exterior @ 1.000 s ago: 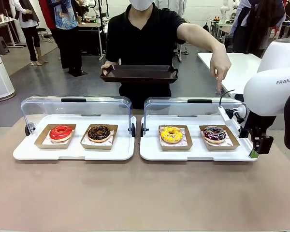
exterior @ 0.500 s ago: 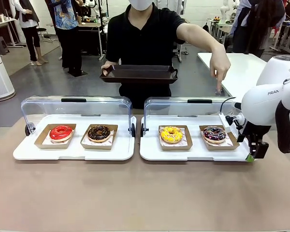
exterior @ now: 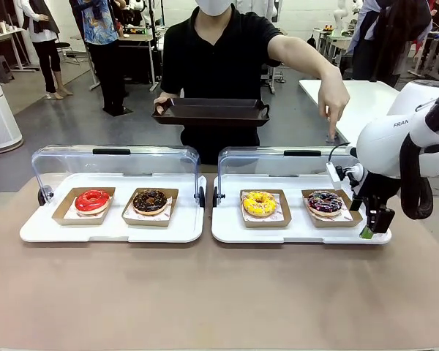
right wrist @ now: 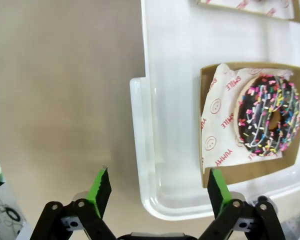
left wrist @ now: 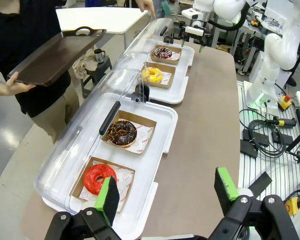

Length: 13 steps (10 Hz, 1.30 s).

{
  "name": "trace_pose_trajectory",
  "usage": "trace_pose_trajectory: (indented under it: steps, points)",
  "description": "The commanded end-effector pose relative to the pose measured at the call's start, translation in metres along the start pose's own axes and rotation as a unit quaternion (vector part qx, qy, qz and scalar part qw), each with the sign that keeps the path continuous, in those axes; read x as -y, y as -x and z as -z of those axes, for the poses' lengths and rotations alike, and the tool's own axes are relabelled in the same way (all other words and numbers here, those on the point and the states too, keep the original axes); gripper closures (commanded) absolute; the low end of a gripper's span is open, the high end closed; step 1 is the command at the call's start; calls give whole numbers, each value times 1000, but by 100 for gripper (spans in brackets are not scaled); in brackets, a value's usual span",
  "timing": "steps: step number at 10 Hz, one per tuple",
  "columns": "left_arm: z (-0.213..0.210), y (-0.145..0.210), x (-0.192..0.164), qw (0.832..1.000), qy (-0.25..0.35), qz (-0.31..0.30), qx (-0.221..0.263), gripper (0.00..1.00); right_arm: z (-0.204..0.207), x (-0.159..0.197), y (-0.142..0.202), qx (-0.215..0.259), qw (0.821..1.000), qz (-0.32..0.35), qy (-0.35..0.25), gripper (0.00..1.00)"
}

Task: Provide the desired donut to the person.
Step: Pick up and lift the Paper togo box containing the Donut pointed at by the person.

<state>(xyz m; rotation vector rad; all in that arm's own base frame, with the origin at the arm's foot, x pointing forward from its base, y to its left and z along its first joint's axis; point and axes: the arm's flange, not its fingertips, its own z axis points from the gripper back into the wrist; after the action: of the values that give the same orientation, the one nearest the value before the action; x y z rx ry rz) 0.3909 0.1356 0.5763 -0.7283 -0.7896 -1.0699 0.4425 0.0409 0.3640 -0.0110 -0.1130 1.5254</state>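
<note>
Sprinkled donut (exterior: 325, 202) is seen, in the front view, in its cardboard holder at the right end of the right white tray (exterior: 300, 234), before a raised clear lid. A finger of the person's hand (exterior: 334, 99) is pointed down towards that end, while a dark serving tray (exterior: 212, 112) is held up by the person's other hand (exterior: 161, 102). The right gripper (exterior: 369, 229) is hung fingers-down just beside the holder, at the tray's near right corner, with nothing gripped. Against a second ago, it has been brought leftward from beyond the tray's edge; the donuts and the person's pose are unchanged.

In the left wrist view, the left gripper (left wrist: 167, 189) is spread wide and empty above the table's end, near the red donut (left wrist: 99, 178). The chocolate donut (left wrist: 122, 132) and yellow donut (left wrist: 153, 75) follow in a row, with the sprinkled one farthest.

In the right wrist view, the right gripper's jaws are parted fully, nothing between them; the white tray's rim lies below the gap, and the sprinkled donut rests on printed paper beyond the right finger.
</note>
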Motion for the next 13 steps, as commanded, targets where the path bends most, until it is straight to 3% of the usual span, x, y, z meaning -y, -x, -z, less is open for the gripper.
trace_pose_trajectory:
  steps: [1,8,13]
  points:
    - [-3,-1,0,1000,2,1,5,0,3,-7,3,-15,1000,-11,2,0]
    - [-3,-1,0,1000,2,1,5,0,19,24,7,-2,999,32,-13,0]
    - [-3,-1,0,1000,2,1,5,0,26,44,7,22,999,24,-8,0]
